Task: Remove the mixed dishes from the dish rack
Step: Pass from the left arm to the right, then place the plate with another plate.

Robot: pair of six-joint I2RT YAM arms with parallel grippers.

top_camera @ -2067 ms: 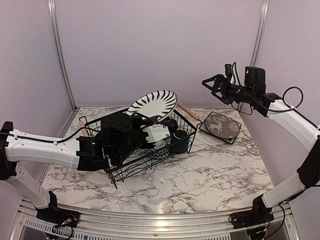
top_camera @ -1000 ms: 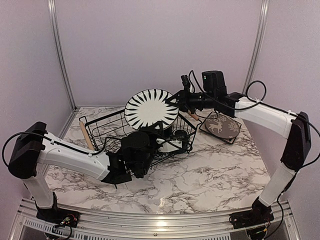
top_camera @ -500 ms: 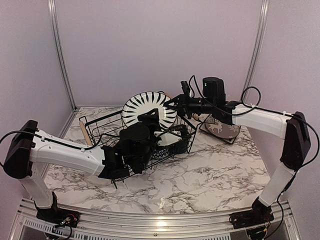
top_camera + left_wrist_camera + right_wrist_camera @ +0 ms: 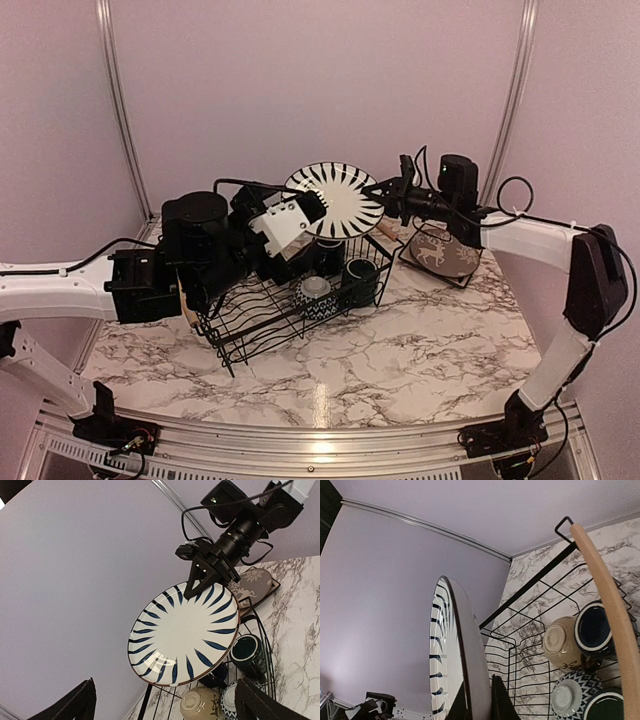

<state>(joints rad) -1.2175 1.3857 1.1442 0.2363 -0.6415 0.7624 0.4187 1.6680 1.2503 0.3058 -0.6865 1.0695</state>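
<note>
The black-and-white striped plate (image 4: 338, 197) hangs in the air above the dish rack (image 4: 250, 322), and my right gripper (image 4: 383, 192) is shut on its right rim. The right wrist view shows the plate (image 4: 467, 650) edge-on, its rim pinched in my right gripper (image 4: 480, 706). My left gripper (image 4: 298, 212) is open just left of the plate and clear of it, its fingers (image 4: 75, 705) spread wide. In the rack sit a navy mug (image 4: 360, 280), a second navy mug (image 4: 595, 627), a cream bowl (image 4: 200, 705) and a blue-patterned bowl (image 4: 315, 297).
A grey reindeer plate (image 4: 442, 250) lies on a dark square plate on the marble table, right of the rack. The rack's wooden handle (image 4: 610, 605) runs close under my right wrist. Purple walls enclose the table on the back and sides.
My left gripper has opened, let go of the striped plate and pulled back up to the left. The right gripper has carried the plate up and to the right.
</note>
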